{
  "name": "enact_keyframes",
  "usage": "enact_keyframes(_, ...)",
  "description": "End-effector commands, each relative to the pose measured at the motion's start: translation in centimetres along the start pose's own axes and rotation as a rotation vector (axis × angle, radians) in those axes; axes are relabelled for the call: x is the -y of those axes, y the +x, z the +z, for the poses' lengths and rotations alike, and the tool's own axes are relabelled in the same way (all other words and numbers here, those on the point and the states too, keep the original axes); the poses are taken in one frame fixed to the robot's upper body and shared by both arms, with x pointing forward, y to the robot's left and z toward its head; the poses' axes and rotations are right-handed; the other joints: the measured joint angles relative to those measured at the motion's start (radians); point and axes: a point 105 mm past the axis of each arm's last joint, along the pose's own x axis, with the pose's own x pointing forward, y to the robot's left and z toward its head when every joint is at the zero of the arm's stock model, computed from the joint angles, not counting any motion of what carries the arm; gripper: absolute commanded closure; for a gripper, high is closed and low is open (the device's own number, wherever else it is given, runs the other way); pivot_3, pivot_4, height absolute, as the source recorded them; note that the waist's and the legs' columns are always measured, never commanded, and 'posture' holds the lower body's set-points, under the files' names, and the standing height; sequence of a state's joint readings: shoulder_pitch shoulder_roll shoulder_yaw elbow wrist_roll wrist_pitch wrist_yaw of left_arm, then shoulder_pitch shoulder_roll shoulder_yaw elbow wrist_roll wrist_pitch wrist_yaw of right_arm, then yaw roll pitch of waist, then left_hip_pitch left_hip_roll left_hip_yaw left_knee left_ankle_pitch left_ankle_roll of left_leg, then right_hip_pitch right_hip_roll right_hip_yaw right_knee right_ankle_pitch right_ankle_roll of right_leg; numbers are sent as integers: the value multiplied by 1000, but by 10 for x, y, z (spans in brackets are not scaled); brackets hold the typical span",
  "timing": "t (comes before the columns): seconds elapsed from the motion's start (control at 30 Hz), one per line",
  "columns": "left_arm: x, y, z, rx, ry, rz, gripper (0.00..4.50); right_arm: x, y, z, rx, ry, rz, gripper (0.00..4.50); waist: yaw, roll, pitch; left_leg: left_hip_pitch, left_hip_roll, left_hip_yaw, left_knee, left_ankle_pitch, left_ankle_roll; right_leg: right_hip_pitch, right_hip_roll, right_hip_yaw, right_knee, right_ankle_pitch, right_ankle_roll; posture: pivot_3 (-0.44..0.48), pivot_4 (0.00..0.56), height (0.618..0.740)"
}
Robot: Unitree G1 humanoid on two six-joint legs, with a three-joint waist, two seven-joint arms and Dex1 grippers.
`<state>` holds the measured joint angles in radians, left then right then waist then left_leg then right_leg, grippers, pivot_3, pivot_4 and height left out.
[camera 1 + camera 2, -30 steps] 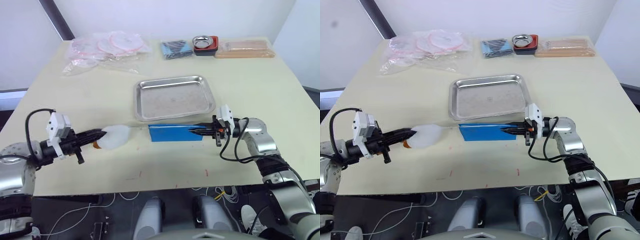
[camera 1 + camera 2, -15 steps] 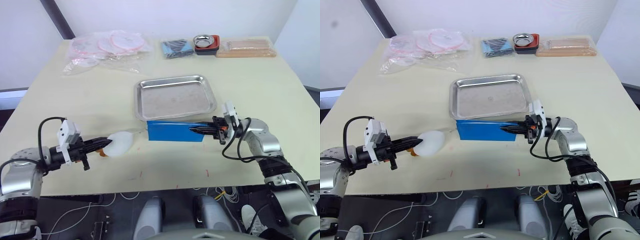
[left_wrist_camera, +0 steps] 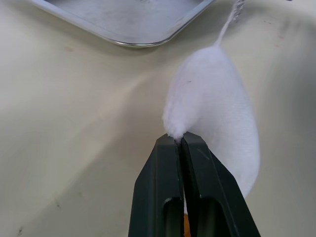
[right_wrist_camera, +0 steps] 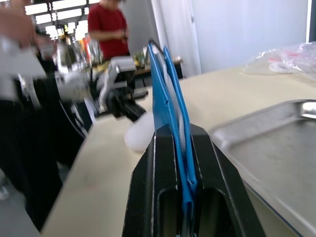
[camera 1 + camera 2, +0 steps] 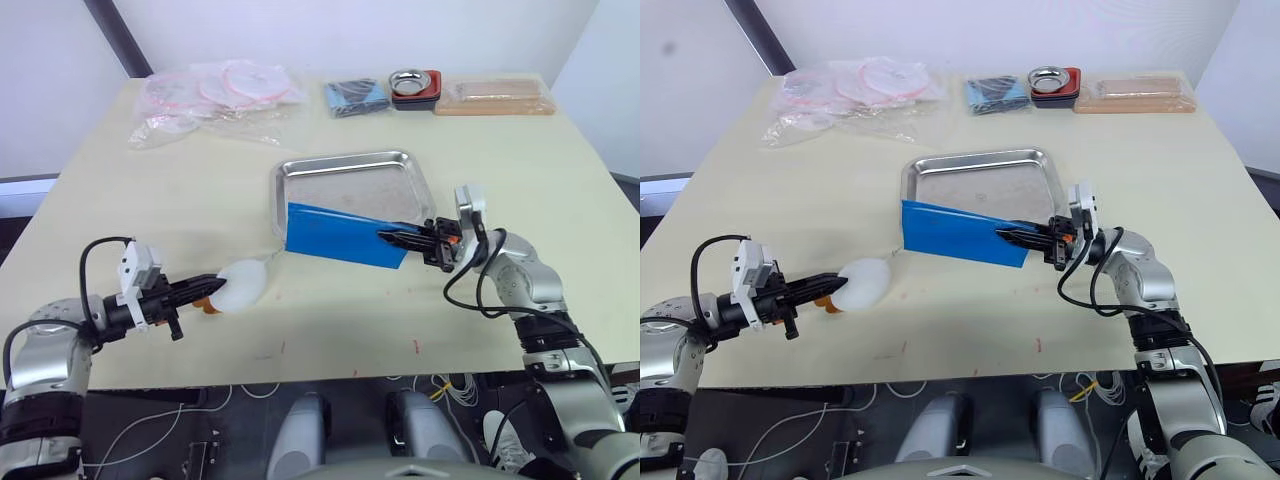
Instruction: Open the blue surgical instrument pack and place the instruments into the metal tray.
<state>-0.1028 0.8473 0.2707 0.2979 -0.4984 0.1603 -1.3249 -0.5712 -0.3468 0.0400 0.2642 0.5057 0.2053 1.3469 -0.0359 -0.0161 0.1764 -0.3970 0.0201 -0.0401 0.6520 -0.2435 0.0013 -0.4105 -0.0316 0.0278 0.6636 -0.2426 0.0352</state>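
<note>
The blue surgical instrument pack (image 5: 338, 236) hangs tilted above the table, over the front rim of the metal tray (image 5: 347, 160). My right gripper (image 5: 388, 238) is shut on the pack's right end; in the right wrist view the blue pack (image 4: 166, 101) stands on edge between the fingers. It stays folded, so the instruments are hidden. My left gripper (image 5: 210, 289) is shut on a soft white wad (image 5: 243, 282) lying on the table to the pack's left. A thin cord runs from the wad toward the pack. The left wrist view has the fingers (image 3: 168, 173) pinching the wad (image 3: 215, 103).
Along the table's far edge lie clear plastic bags with pink rings (image 5: 215, 92), a small dark blue bundle (image 5: 353, 96), a round metal bowl in a red dish (image 5: 413, 85) and a tan package (image 5: 495, 96). A person in a red shirt (image 4: 111, 24) stands far off.
My right gripper has lifted the pack off the table and tilted it. The left gripper lowered the white wad toward the table.
</note>
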Motion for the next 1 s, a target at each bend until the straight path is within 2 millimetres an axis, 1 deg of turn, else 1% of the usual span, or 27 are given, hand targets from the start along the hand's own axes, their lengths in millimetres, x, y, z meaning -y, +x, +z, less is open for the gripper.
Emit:
enact_keyframes(0.03, -4, -4, 11, 44, 31, 12, 4467, 0, -1, 9, -22, -110, 25, 4500, 0, 0, 0, 0, 0, 0, 0, 0, 0, 0, 0, 0, 0, 0, 0, 0, 150, 740)
enact_keyframes(0.1, -5, -5, 15, 39, 59, 4, 4467, 0, -1, 6, -56, -131, 36, 4500, -1, 0, 0, 0, 0, 0, 0, 0, 0, 0, 0, 0, 0, 0, 0, 0, 150, 740)
enact_keyframes(0.2, -8, -8, 20, 1, 109, -6, 4467, -3, -1, -5, -135, -159, 69, 4500, -2, 0, 0, 0, 0, 0, 0, 0, 0, -1, 1, 0, 1, 0, 0, 0, 150, 740)
enact_keyframes(0.3, -13, -7, 27, -15, 154, -9, 4467, -7, 4, -12, -148, -161, 89, 4500, -2, 0, 0, 0, 0, 0, 0, 0, 0, -1, 2, 0, 0, 0, 0, 0, 150, 740)
enact_keyframes(0.37, -13, -5, 28, -21, 163, -17, 4467, -9, 6, -16, -156, -165, 98, 4500, -3, 0, 0, 0, 0, 0, 0, 0, 0, -1, 2, 0, 1, 0, 0, 0, 150, 740)
enact_keyframes(0.43, -15, -4, 27, -22, 165, -7, 3860, -11, 8, -20, -165, -172, 104, 4500, -4, 0, 0, 0, 0, 1, 0, 0, 0, -1, 2, 1, 0, 0, 0, 0, 150, 740)
enact_keyframes(0.47, -17, -5, 30, 5, 154, 10, 3602, -12, 9, -21, -167, -175, 106, 4500, -4, 0, 0, 0, 0, 1, 0, 0, 0, -1, 1, 1, 0, 0, 0, 0, 150, 740)
enact_keyframes(0.5, -18, -5, 32, 25, 145, 22, 3114, -13, 9, -22, -168, -177, 106, 4500, -3, 0, 0, 0, 0, 1, 0, 0, 0, -1, 1, 1, 0, 0, 0, 0, 150, 740)
enact_keyframes(0.53, -20, -5, 34, 38, 140, 28, 2732, -12, 9, -22, -170, -178, 105, 4500, -3, 0, 0, 0, 0, 1, 0, 0, 0, -1, 1, 1, 0, 0, 0, 0, 150, 740)
enact_keyframes(0.67, -23, -11, 36, 18, 156, 35, 1478, -10, 7, -21, -173, -180, 99, 4500, -2, 0, 0, 0, 0, 1, 0, 0, 0, -1, 1, 1, 0, 0, 0, 0, 150, 740)
enact_keyframes(0.7, -24, -13, 37, 17, 162, 39, 1052, -10, 6, -21, -174, -180, 97, 4500, -3, 0, 0, 0, 0, 1, 0, 0, 0, -1, 1, 1, 1, 0, 0, 0, 150, 740)
enact_keyframes(0.77, -26, -15, 44, 31, 188, 48, 360, -8, 5, -21, -176, -179, 93, 4500, -3, 0, 0, 0, 0, 1, 0, 0, 0, -1, 1, 1, 1, 0, 0, 0, 150, 740)
enact_keyframes(0.8, -27, -15, 49, 51, 196, 46, 360, -8, 4, -21, -178, -179, 92, 4500, -3, 0, 0, 0, 0, 1, 0, 0, 0, -1, 2, 1, 1, 0, 0, 0, 150, 740)
enact_keyframes(0.83, -26, -15, 54, 70, 202, 43, 146, -7, 3, -20, -179, -179, 91, 4500, -2, 0, 0, 0, 0, 1, 0, 0, 0, -1, 2, 1, 1, 0, 0, 0, 150, 740)
enact_keyframes(0.97, -25, -13, 69, 116, 220, 32, 146, -5, 3, -18, -167, -174, 89, 4500, -2, 0, 0, 0, 0, 1, 0, 0, 0, -1, 1, 1, 1, 0, 0, 0, 150, 740)
enact_keyframes(1.0, -22, -10, 74, 141, 215, 14, 146, -6, 3, -19, -171, -170, 92, 4500, -2, 0, 0, 0, 0, 1, 0, 0, 0, -1, 1, 1, 0, 0, 0, 0, 150, 740)
